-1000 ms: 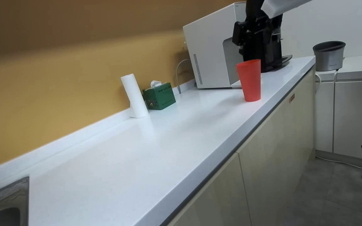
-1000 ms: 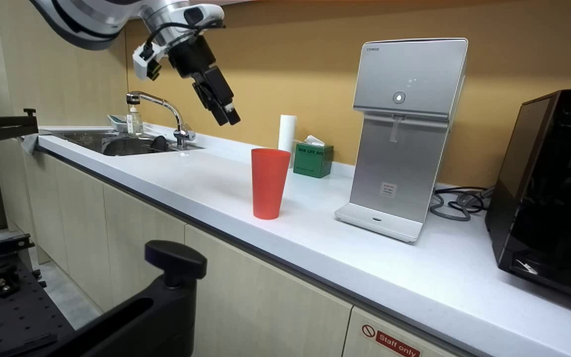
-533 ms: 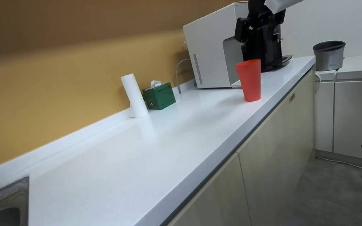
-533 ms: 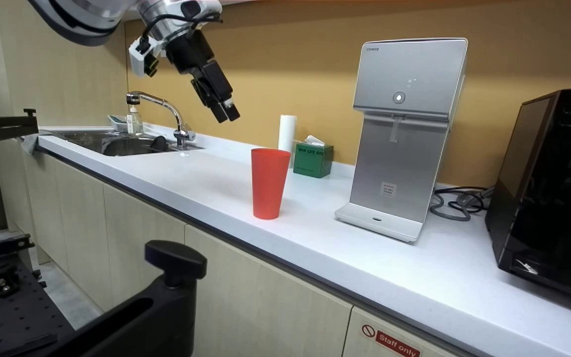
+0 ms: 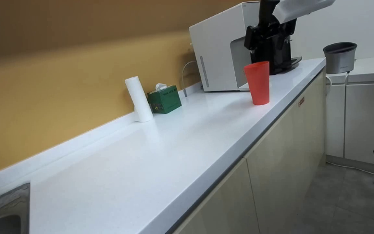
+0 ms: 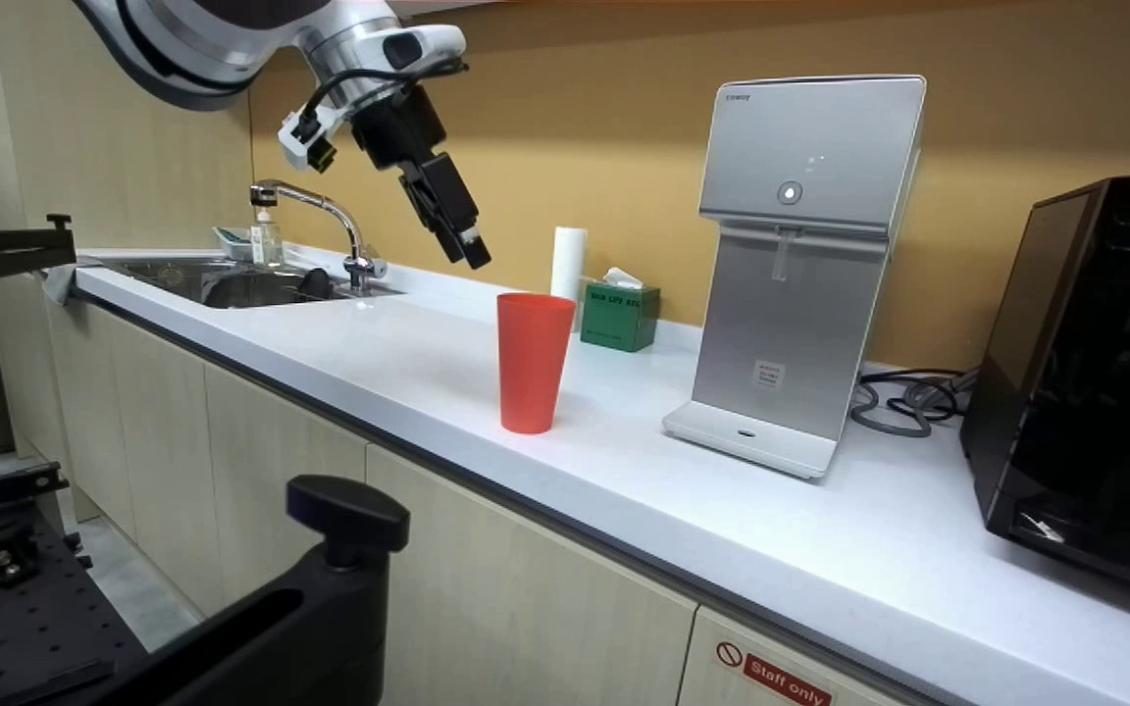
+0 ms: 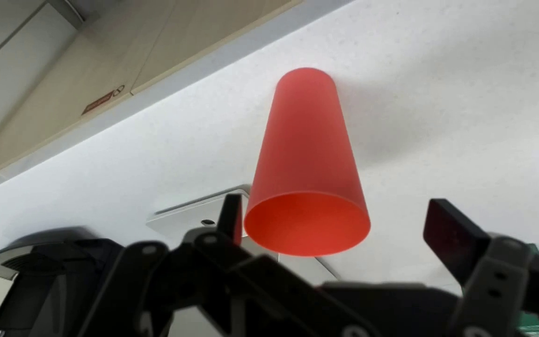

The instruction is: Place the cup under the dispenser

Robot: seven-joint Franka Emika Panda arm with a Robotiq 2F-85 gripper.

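Note:
The cup (image 6: 533,368) is a red tumbler standing upright on the counter near its front edge, also in an exterior view (image 5: 259,84). The dispenser (image 6: 786,314) is a white and silver boxy machine with an overhanging head, a spout and a base tray. Its white side shows in an exterior view (image 5: 219,55). The cup stands apart from its base tray. My gripper (image 6: 472,255) is above the counter, tilted down, higher than the cup rim. In the wrist view the open gripper (image 7: 337,210) shows the cup between its fingers in the picture, closer to the left finger (image 7: 232,217); contact is not visible.
A black machine (image 6: 1095,382) stands beyond the dispenser, with cables (image 6: 918,397) between them. A green tissue box (image 6: 621,316) and a white roll (image 6: 568,263) stand at the wall. The sink (image 6: 231,279) is at the far end. The counter's front edge (image 5: 226,156) runs close to the cup.
Over the last half second my gripper has moved a little right and down in an exterior view, closer to the cup, after a slight rise before that. The cup has not moved.

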